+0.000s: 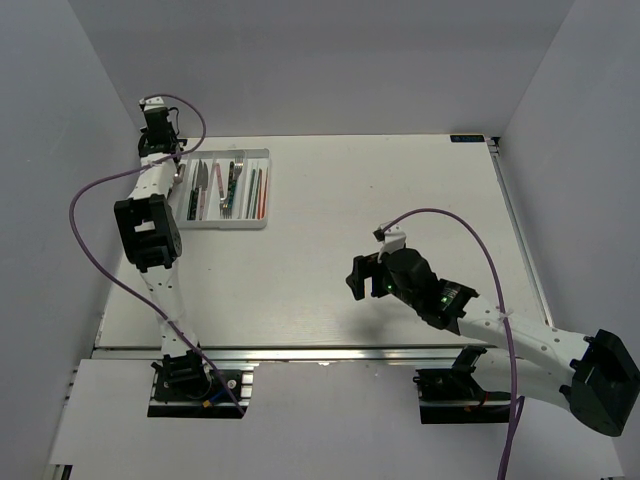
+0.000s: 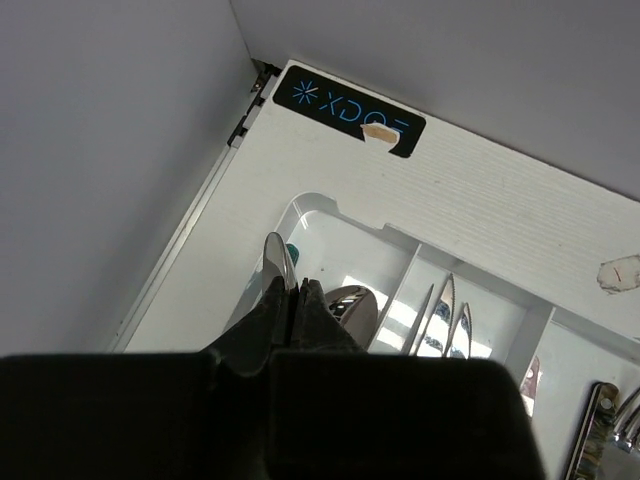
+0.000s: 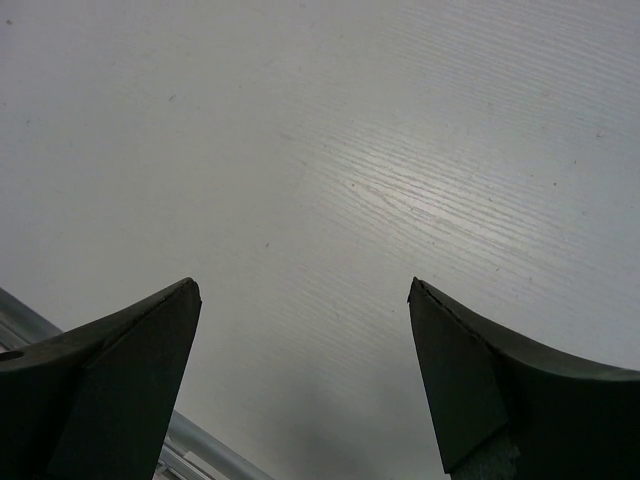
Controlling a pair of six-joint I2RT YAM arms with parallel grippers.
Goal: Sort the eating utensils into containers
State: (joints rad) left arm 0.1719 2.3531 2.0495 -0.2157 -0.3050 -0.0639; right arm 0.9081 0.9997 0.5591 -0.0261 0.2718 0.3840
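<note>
The left tool (image 2: 295, 295) hangs at the far-left corner of the white bench (image 1: 400, 200), over the leftmost compartment of the white rectangular plastic cutlery tray (image 1: 246, 152). Its 2 dark fingers are pressed together and seem to pinch a slim silver metal utensil (image 2: 278, 262), whose rounded end sticks out just past the fingertips; the contact itself is hidden between the pads. A shiny rounded spoon bowl (image 2: 352, 303) lies beside it in the same compartment. Just beyond the tray, a black rectangular label with blue lettering (image 2: 345, 108) sits on the corner of the bench. In the next compartment to the right, pointed silver knife blades (image 2: 443, 310) lie side by side along the divider. Further right in the top view are metal forks with dark patterned handles (image 1: 229, 186), and the rightmost compartment holds thin dark and red-orange chopsticks (image 1: 261, 192), lying lengthwise. All the utensils that can be seen are in or over the tray. Well apart from it, toward the near right of the bench, the right tool (image 3: 305, 290) hovers with its 2 fingers spread wide. Only the bare white bench surface shows between them.
</note>
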